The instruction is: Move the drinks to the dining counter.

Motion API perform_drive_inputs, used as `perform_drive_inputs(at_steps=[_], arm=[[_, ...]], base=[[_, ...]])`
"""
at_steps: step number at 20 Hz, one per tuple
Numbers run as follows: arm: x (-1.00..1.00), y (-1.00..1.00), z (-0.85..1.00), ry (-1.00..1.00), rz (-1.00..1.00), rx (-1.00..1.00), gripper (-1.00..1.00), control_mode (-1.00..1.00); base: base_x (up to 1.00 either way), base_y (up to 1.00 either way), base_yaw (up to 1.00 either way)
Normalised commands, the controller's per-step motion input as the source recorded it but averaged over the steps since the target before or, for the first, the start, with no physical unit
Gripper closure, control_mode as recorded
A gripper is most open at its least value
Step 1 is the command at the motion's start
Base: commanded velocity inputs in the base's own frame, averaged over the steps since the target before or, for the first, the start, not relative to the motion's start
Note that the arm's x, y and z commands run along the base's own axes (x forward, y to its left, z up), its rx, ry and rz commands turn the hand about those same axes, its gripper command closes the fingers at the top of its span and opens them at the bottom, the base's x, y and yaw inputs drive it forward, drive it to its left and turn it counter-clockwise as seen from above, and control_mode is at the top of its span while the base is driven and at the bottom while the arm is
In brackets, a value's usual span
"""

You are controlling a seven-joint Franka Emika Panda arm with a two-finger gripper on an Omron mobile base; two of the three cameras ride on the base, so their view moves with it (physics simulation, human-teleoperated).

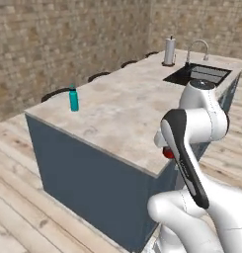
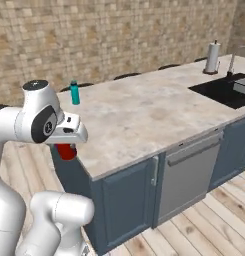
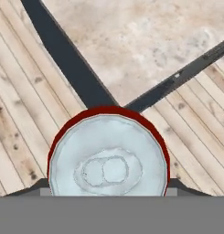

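Note:
The short red can (image 3: 108,157) with a silver top sits between my fingertips, and my gripper (image 3: 109,189) is shut on it. Under the white hand the red can (image 2: 66,151) hangs off the near corner of the dining counter (image 2: 144,112), over the wood floor and about level with the counter's edge. In the left base view the can (image 1: 168,153) peeks out behind my forearm, beside the dining counter (image 1: 125,111). A teal bottle (image 1: 73,99) with a dark cap stands upright near the counter's far left edge, also seen as the teal bottle (image 2: 74,93).
A black sink (image 1: 199,75) with a chrome faucet (image 1: 196,49) and a paper towel roll (image 1: 169,51) occupy the counter's far end. Dark stools (image 1: 58,93) line its far side by the brick wall. Blue cabinets and a dishwasher front (image 2: 189,170) face the wood floor.

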Motion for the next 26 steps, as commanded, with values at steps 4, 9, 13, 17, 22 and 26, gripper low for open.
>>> perform_drive_inputs(at_steps=[4,9,13,17,22,26], arm=[[0.0,0.0,0.0,0.0,0.0,0.0,1.0,1.0],[0.0,0.0,0.0,0.0,0.0,0.0,1.0,1.0],[0.0,0.0,0.0,0.0,0.0,0.0,1.0,1.0],[0.0,0.0,0.0,0.0,0.0,0.0,1.0,1.0],[0.0,0.0,0.0,0.0,0.0,0.0,1.0,1.0],[0.0,0.0,0.0,0.0,0.0,0.0,1.0,1.0]], base=[[0.04,0.03,-0.76],[-0.5,0.12,-0.61],[-0.48,0.27,-0.45],[-0.63,0.34,-0.32],[-0.24,0.53,-0.13],[-0.01,0.88,0.01]])
